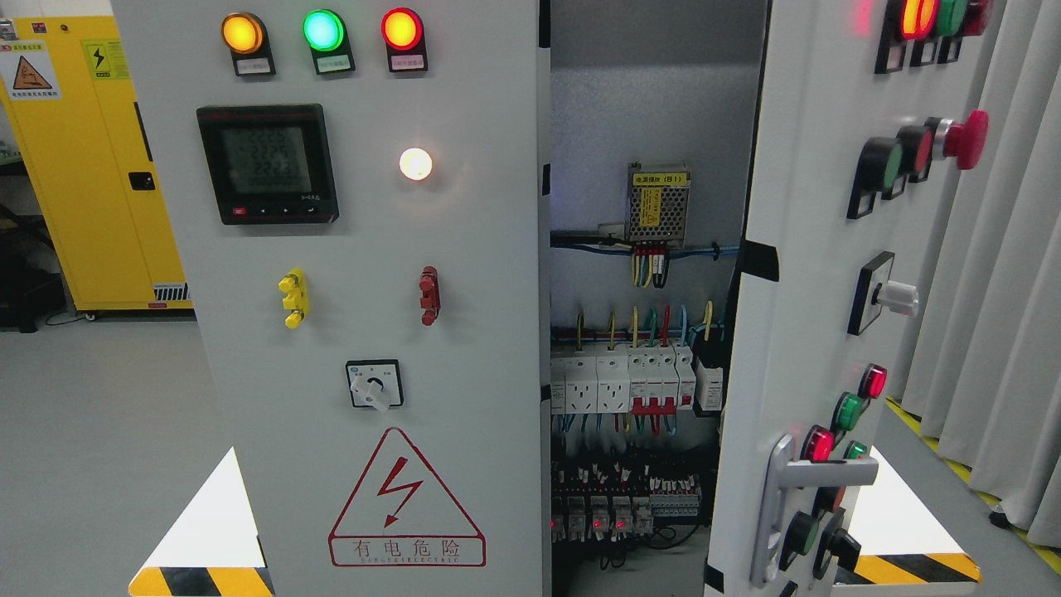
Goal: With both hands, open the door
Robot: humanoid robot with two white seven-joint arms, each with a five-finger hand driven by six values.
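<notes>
A grey electrical cabinet fills the head view. Its left door (365, 332) stands shut and carries three indicator lamps, a digital meter (267, 163), a rotary switch (374, 384) and a red warning triangle (406, 502). The right door (796, 274) is swung open toward me, its silver lever handle (808, 481) at the lower right. Between the doors the interior (638, 332) shows, with wiring, a power supply and breakers. Neither of my hands or arms appears in the picture.
A yellow cabinet (91, 166) stands at the far left on the grey floor. Grey curtains (995, 249) hang at the right. The open door bears push buttons and a red emergency stop (966, 139). Yellow-black striped markings lie on the floor at both lower corners.
</notes>
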